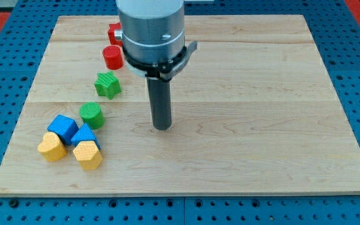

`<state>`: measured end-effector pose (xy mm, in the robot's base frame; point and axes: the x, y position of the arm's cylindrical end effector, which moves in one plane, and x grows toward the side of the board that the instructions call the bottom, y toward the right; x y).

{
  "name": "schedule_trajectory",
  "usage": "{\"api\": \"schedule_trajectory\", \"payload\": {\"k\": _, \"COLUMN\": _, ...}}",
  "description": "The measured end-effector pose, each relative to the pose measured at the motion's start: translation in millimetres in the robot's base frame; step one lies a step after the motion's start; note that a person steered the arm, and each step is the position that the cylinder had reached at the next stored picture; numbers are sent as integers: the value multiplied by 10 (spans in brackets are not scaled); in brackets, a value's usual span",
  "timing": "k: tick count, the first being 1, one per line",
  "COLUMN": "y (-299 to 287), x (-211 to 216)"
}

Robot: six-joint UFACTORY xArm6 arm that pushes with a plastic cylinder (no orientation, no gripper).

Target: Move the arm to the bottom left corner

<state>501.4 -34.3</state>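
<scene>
My tip [162, 127] rests on the wooden board [261, 106] near its middle, a little left of centre. The blocks lie to its left. A green cylinder [91, 114] is the nearest, with a green star [107, 84] above it. A red cylinder [112, 57] and another red block [114, 32], partly hidden by the arm, sit further up. Near the bottom left corner a blue cube [62, 128], a blue block [84, 135] and two yellow blocks [52, 147] [88, 155] cluster together. My tip touches none of them.
The grey arm body [152, 31] hangs over the board's top centre. The board sits on a blue perforated table [5, 69] with red at the view's top corners.
</scene>
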Motion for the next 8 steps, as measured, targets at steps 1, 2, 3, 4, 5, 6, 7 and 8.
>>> {"api": "schedule_trajectory", "payload": {"k": 1, "y": -5, "x": 15}}
{"api": "schedule_trajectory", "payload": {"k": 2, "y": 3, "x": 54}}
{"api": "schedule_trajectory", "payload": {"k": 3, "y": 44, "x": 528}}
{"api": "schedule_trajectory", "payload": {"k": 4, "y": -2, "x": 969}}
{"api": "schedule_trajectory", "payload": {"k": 5, "y": -201, "x": 1177}}
{"api": "schedule_trajectory", "payload": {"k": 6, "y": -321, "x": 1170}}
{"api": "schedule_trajectory", "payload": {"k": 7, "y": -601, "x": 1175}}
{"api": "schedule_trajectory", "payload": {"k": 8, "y": -896, "x": 1170}}
